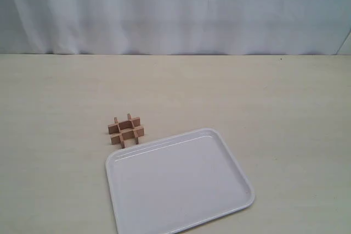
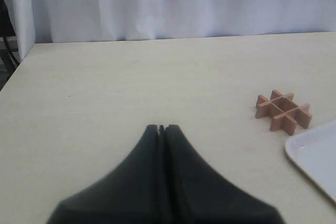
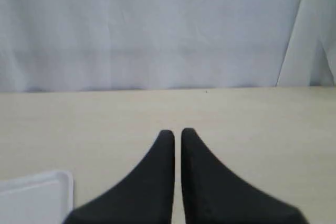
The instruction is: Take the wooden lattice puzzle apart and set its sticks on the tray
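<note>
The wooden lattice puzzle (image 1: 126, 130) is a small light-brown hash-shaped grid, its sticks still interlocked, lying on the table just off the far left corner of the white tray (image 1: 164, 149). The left wrist view shows the puzzle (image 2: 283, 111) and a corner of the tray (image 2: 315, 156) off to one side of my left gripper (image 2: 161, 128), which is shut and holds nothing. My right gripper (image 3: 177, 132) is shut with a thin slit between its black fingers and nothing in them; a tray corner (image 3: 52, 182) shows beside it. Neither gripper appears in the exterior view.
The pale tabletop (image 1: 263, 97) runs back to a white curtain (image 1: 175, 9). In the left wrist view the table's edge (image 2: 16, 72) shows, with dark floor and cables beyond it.
</note>
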`<state>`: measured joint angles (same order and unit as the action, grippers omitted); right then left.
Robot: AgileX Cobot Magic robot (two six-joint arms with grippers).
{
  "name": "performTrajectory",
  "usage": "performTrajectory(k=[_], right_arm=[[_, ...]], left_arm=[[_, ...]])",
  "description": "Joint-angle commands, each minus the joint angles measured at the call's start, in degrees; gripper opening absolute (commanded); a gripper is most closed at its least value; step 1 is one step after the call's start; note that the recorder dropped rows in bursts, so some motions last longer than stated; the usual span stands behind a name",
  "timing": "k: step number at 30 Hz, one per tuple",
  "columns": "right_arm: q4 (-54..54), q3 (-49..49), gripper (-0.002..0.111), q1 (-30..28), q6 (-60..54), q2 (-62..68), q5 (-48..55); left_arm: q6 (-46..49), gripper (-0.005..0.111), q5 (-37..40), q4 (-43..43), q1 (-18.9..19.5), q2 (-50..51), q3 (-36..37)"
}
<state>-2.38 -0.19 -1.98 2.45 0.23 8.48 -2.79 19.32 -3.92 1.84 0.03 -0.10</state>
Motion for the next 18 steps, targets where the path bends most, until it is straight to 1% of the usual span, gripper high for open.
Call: performTrajectory(k=[1, 12, 14, 15, 16, 17, 18], right_arm=[[4.11, 0.19, 0.004, 0.17, -0.28, -0.23, -5.17], [6.05, 0.19, 0.004, 0.17, 0.32, -0.23, -5.26], [12.50, 0.19, 0.004, 0.17, 1.20, -0.23, -5.97], [20.85, 0.19, 0.004, 0.17, 1.42, -0.23, -8.48], [24.49, 0.19, 0.004, 0.17, 1.42, -0.23, -10.41], [33.41, 0.19, 0.004, 0.17, 1.42, -0.23, -13.33], [37.23, 0.19, 0.004, 0.17, 1.42, -0.23, -14.07]], left_arm=[[-0.08, 0.000, -0.73, 0.00, 0.10, -0.03, 0.10], [-0.08, 0.000, -0.73, 0.00, 0.10, -0.03, 0.10], [-0.08, 0.000, -0.73, 0.00, 0.10, -0.03, 0.10], [-0.08, 0.000, -0.73, 0.00, 0.10, -0.03, 0.10], [-0.08, 0.000, -0.73, 0.00, 0.10, -0.03, 0.10], [-0.08, 0.000, -0.84, 0.00, 0.10, -0.03, 0.10], [-0.08, 0.000, -0.84, 0.00, 0.10, -0.03, 0.10]])
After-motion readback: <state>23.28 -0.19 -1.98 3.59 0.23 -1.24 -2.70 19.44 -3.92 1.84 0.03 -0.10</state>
